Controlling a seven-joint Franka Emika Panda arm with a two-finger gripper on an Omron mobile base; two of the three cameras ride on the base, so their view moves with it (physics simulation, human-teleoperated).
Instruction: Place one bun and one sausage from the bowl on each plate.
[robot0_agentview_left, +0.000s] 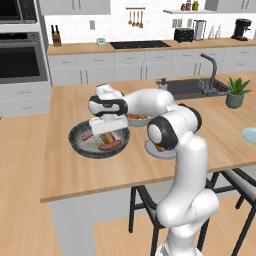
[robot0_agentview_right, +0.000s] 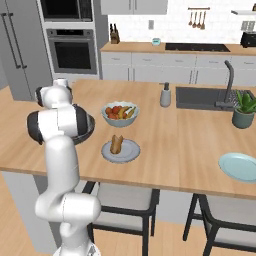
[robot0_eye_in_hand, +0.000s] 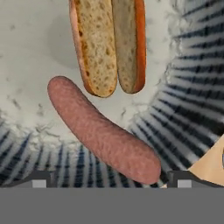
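The dark ribbed bowl (robot0_agentview_left: 80, 145) stands on the island's left part, and my gripper (robot0_agentview_left: 106, 133) hangs open just above it, pointing down. In the hand view a pink sausage (robot0_eye_in_hand: 103, 131) lies slantwise on the bowl's pale inside (robot0_eye_in_hand: 30, 52), its lower end between my fingertips (robot0_eye_in_hand: 40, 179). A split bun (robot0_eye_in_hand: 107, 43) lies just beyond it. Another sausage (robot0_agentview_left: 111, 146) rests near the bowl's left side. One plate (robot0_agentview_right: 131, 152) carries a bun (robot0_agentview_right: 117, 144). The other plate (robot0_agentview_right: 240, 166) sits bare at the far right. My gripper (robot0_eye_in_hand: 111, 181) holds nothing.
A pale fruit bowl (robot0_agentview_right: 120, 114) stands behind the near plate. A soap dispenser (robot0_agentview_right: 165, 95), the sink (robot0_agentview_right: 205, 97) with its tap, and a potted plant (robot0_agentview_right: 244, 110) are further right. Stools stand under the island's front edge. My arm hides most of the dark bowl in the right base view.
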